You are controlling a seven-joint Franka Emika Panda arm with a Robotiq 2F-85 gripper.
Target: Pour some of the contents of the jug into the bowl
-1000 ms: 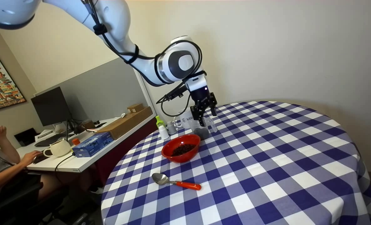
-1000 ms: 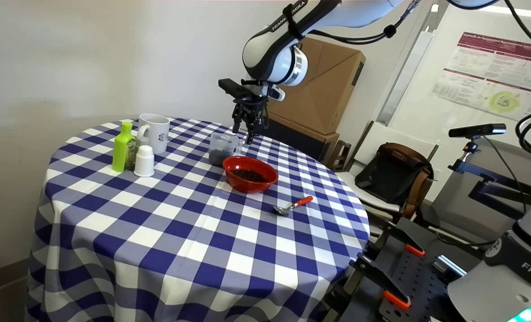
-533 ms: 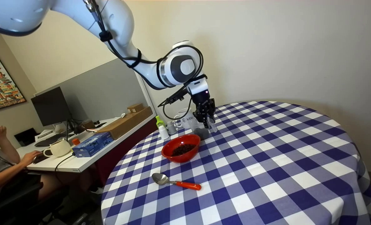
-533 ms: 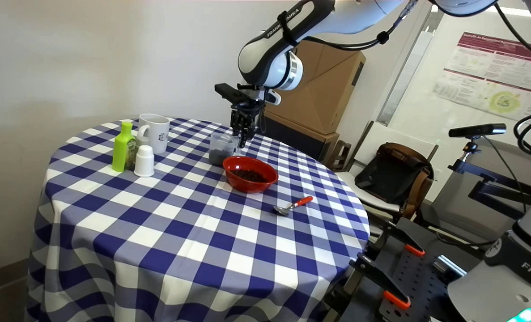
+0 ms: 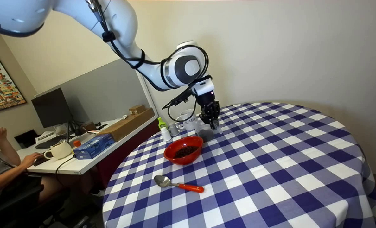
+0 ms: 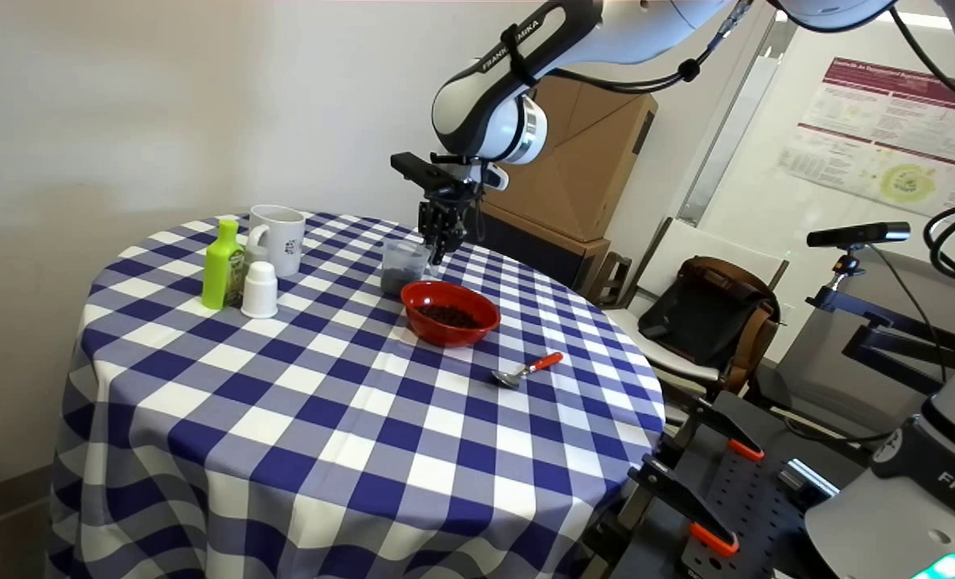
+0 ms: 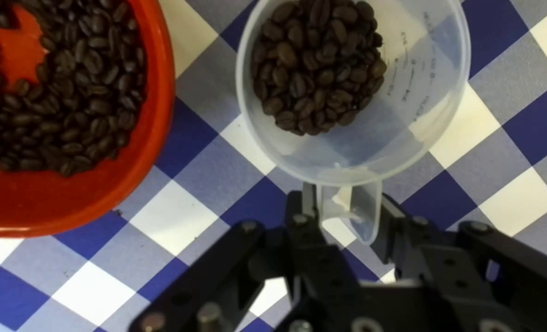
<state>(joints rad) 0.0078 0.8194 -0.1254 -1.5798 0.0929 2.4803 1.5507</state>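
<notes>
Upright on the checked cloth is the clear plastic jug (image 7: 388,133), partly filled with dark coffee beans heaped toward one side. Its see-through handle (image 7: 373,212) lies between the two fingers of my gripper (image 7: 347,207), which has closed on it from both sides. Close beside the jug sits the red bowl (image 7: 112,198), with many beans inside and some bare red showing. In both exterior views the jug (image 5: 206,135) (image 6: 401,280) stands just behind the bowl (image 5: 183,160) (image 6: 450,335), and the gripper (image 5: 213,123) points down at the handle side.
An orange-handled spoon (image 5: 188,187) lies on the near side of the bowl. Beyond the jug stand a white mug (image 6: 284,245), a green bottle (image 6: 222,269) and a white shaker (image 6: 260,291). The wall (image 5: 286,57) rises behind the round table (image 5: 286,164).
My gripper has come down to the jug, and its fingers have closed from wide apart onto the handle. The jug has shifted slightly. Bowl and spoon have stayed put.
</notes>
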